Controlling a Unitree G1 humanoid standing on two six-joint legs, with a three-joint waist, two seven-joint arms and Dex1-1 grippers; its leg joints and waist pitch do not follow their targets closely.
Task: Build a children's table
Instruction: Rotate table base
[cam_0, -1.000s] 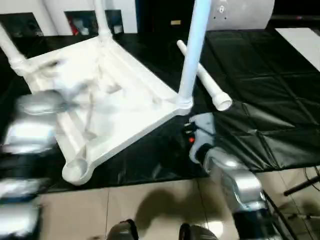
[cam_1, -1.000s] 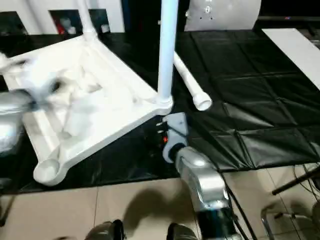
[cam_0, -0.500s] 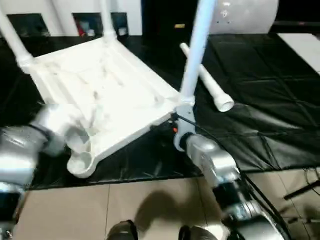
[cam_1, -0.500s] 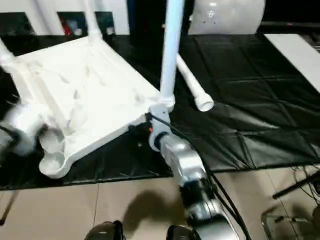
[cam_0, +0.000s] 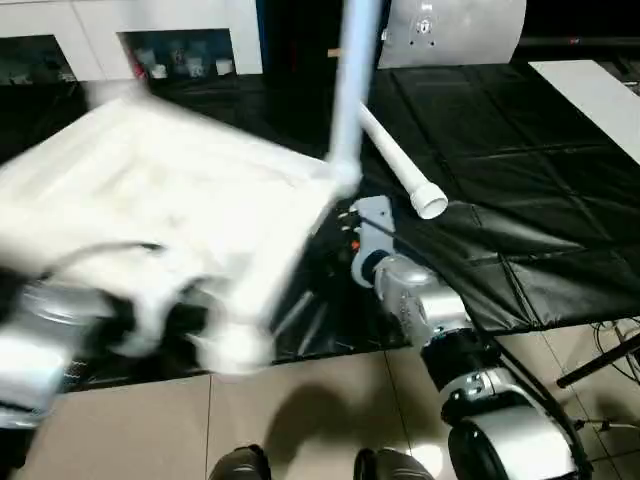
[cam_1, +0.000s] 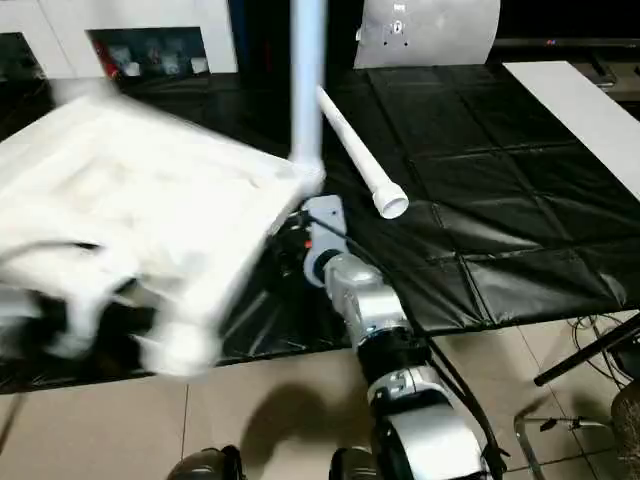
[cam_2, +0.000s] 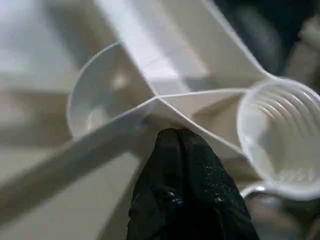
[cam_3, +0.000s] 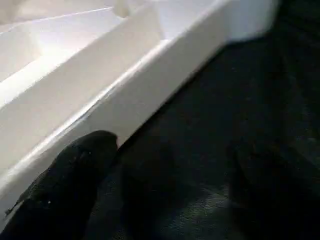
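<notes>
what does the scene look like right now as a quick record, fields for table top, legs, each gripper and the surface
table top: white table top, upside down, ribbed underside up, motion-blurred
fitted leg: upright leg standing in the corner nearest the right arm
loose leg: loose leg lying on the mat behind that corner
empty socket: round corner socket, no leg in it
left gripper: left gripper shut, tips at a rib beside the socket
right gripper: right gripper open, beside the top's edge
surface: black mat

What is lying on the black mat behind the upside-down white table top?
Behind the table top, one loose white leg lies on the black mat, its wide end toward the robot. The upright leg screwed into the corner covers part of it.
</notes>
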